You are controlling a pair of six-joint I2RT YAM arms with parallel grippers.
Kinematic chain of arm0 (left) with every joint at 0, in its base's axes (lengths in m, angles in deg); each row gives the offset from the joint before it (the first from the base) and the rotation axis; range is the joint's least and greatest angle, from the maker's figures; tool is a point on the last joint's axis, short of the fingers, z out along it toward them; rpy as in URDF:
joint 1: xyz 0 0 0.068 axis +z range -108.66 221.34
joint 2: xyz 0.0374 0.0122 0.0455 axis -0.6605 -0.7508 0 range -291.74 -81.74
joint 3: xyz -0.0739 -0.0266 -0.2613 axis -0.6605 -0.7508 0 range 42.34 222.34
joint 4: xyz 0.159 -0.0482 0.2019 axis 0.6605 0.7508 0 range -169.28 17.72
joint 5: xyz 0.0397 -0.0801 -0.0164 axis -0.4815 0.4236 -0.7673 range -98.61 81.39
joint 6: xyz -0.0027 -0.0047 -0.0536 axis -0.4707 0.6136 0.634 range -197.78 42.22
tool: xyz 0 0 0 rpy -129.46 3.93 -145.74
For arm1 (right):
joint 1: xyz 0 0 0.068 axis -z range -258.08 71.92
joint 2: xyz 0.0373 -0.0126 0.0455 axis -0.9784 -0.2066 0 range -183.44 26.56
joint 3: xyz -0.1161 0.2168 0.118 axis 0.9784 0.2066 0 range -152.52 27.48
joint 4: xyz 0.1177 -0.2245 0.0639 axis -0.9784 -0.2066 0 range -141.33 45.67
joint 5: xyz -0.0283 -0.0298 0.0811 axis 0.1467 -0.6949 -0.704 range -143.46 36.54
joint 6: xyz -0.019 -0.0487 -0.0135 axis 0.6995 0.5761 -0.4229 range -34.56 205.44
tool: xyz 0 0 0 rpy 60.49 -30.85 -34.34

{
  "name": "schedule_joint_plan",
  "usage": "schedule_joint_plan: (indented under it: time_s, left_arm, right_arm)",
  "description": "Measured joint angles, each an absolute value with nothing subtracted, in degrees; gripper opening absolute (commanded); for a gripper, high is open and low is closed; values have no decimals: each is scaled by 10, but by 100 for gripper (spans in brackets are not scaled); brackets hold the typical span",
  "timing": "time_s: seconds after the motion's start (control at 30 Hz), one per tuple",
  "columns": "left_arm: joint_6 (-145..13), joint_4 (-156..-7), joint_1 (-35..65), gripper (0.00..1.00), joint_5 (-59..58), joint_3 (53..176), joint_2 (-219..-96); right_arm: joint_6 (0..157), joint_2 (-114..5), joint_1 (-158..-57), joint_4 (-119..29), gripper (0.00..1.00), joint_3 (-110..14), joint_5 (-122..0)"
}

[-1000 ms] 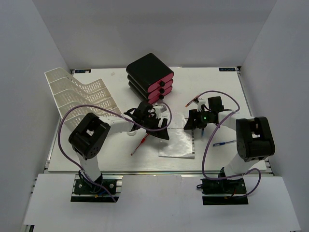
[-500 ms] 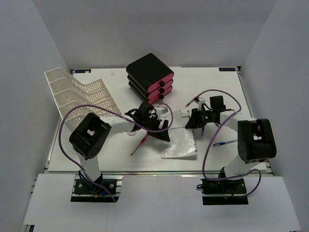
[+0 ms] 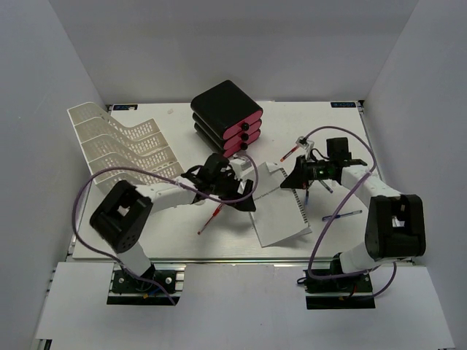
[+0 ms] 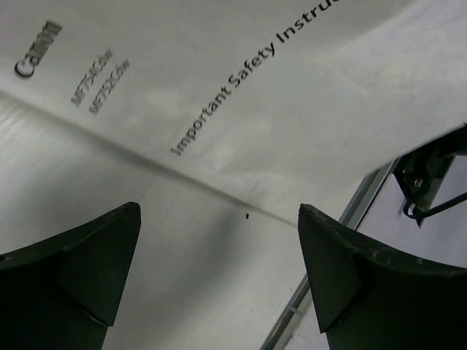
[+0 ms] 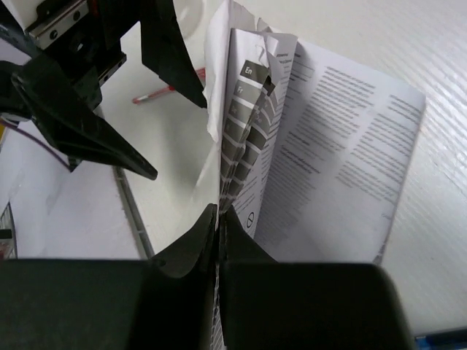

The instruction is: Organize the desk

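Desk (image 3: 343, 131), right hand (image 3: 298, 175) reaching left, pinching booklet (image 3: 283, 215) pages, left hand (image 3: 244, 197) spread wide at its cover

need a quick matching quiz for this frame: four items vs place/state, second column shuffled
1. booklet
2. drawer unit
3. tray
4. left gripper

A. open, fingers apart over a printed cover
B. far left corner, white mesh
C. pinched by the right gripper, pages fanned
D. back centre, black and pink

Pairs: 1-C, 2-D, 3-B, 4-A
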State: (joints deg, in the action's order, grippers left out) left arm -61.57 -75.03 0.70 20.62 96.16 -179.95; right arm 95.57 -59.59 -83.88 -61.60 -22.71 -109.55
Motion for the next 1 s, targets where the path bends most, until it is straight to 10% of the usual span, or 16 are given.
schedule_joint_plan:
  time_s: [0.47,1.0]
  left_arm:
    - [-516,-824,8,98,144,872,-1589]
    - [-456,-1066,3,98,148,781,-1617]
  right_arm:
    - [976,-522,-834,-706,0,-304,-1177]
    - [891,-423,-838,-694,0,-334,-1269]
